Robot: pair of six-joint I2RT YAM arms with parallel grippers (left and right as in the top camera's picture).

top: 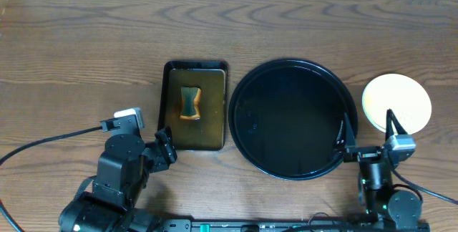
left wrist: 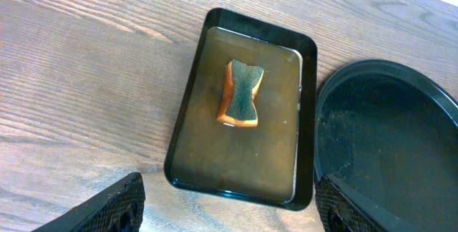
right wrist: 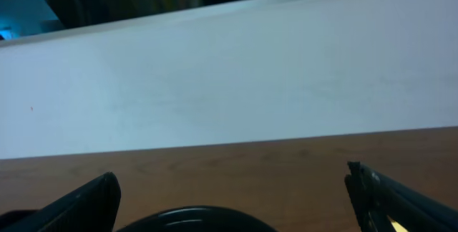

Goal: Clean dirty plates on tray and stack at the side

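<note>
The round black tray [top: 247, 128] lies mid-table and holds nothing. To its right a stack of plates [top: 401, 96] rests on the wood; the top one is pale yellow with no smears showing, and I cannot tell how many lie beneath it. My right gripper [top: 369, 126] hangs open at the near right, one finger over the tray's rim, the other by the stack's near edge. In the right wrist view the right gripper [right wrist: 236, 210] is empty above the tray rim [right wrist: 200, 218]. My left gripper [top: 166, 146] is open near the pan's front corner; the left gripper [left wrist: 229, 218] holds nothing.
A dark rectangular pan [top: 174, 132] of brownish water stands left of the tray with a green-and-orange sponge [top: 189, 103] in it. The pan [left wrist: 187, 103] and sponge [left wrist: 242, 94] are in the middle of the left wrist view. A pale wall [right wrist: 229, 81] runs behind the table's far edge.
</note>
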